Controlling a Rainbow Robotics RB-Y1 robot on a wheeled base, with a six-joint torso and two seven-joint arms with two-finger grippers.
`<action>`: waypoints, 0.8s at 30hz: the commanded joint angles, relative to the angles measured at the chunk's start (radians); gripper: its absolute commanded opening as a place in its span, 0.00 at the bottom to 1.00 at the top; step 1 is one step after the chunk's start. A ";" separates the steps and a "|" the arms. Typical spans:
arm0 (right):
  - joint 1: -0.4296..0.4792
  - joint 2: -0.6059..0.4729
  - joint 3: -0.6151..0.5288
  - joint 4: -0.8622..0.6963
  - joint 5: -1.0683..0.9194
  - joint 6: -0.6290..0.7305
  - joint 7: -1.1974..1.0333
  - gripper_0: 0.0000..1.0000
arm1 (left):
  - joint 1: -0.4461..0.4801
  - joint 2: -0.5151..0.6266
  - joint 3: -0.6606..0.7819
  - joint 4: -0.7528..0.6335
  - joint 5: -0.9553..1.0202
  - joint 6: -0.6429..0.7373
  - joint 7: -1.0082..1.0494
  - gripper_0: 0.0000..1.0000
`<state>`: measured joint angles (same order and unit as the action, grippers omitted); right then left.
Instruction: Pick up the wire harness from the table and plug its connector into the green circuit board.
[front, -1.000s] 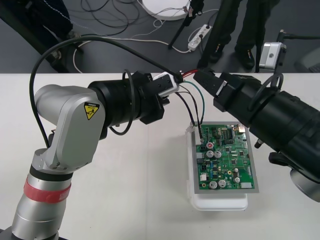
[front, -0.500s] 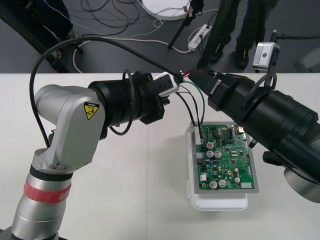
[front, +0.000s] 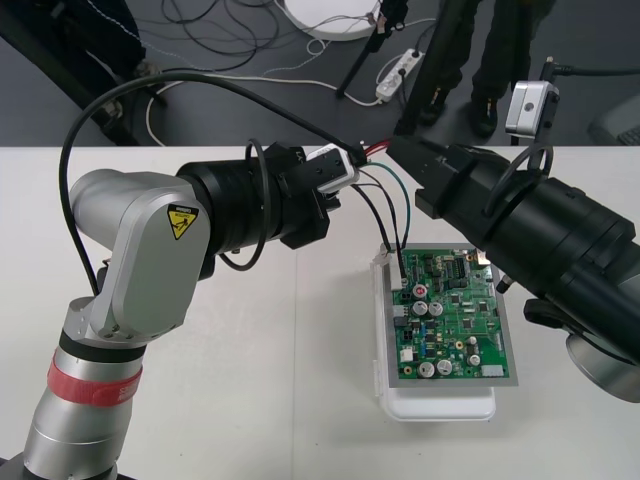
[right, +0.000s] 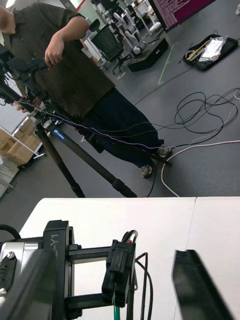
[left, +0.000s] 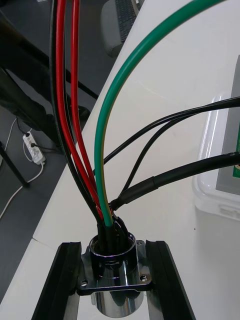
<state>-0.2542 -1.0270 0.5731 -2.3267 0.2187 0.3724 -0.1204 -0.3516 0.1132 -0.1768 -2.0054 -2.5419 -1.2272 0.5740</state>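
My left gripper (front: 345, 165) hangs above the table's back edge, shut on the harness's round metal socket (left: 112, 272), whose flange sits between the two black fingers (left: 62, 280). Red wires arc from the socket toward my right gripper, green and black ones down to the back left corner of the green circuit board (front: 450, 315); I cannot tell whether a plug is seated. My right gripper (front: 400, 152) is just right of the left one, open, its fingers (right: 195, 285) far apart on either side of the left gripper (right: 120, 270) and the wires.
The board rests on a white base (front: 440, 405) right of the table's middle. The bulky left arm (front: 150, 260) covers the table's left half. Beyond the far edge, cables and a power strip (front: 397, 72) lie on the dark floor.
The right arm has shifted slightly left, toward the left gripper and the wires. The left arm, harness and board have not moved.
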 joint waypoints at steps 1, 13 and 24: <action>-0.034 0.010 0.005 -0.006 -0.007 0.005 -0.022 0.00 | 0.010 0.019 -0.016 -0.044 0.015 0.055 0.055 0.01; -0.033 0.010 0.002 -0.006 0.013 0.002 -0.024 0.00 | 0.011 0.019 -0.016 -0.042 0.019 0.055 0.055 0.25; -0.034 0.010 0.001 -0.006 0.031 -0.004 -0.030 0.00 | 0.011 0.019 -0.016 -0.044 0.022 0.055 0.047 1.00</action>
<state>-0.2562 -1.0248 0.5731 -2.3242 0.2338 0.3725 -0.1205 -0.3516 0.1133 -0.1768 -2.0054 -2.5360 -1.2272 0.5740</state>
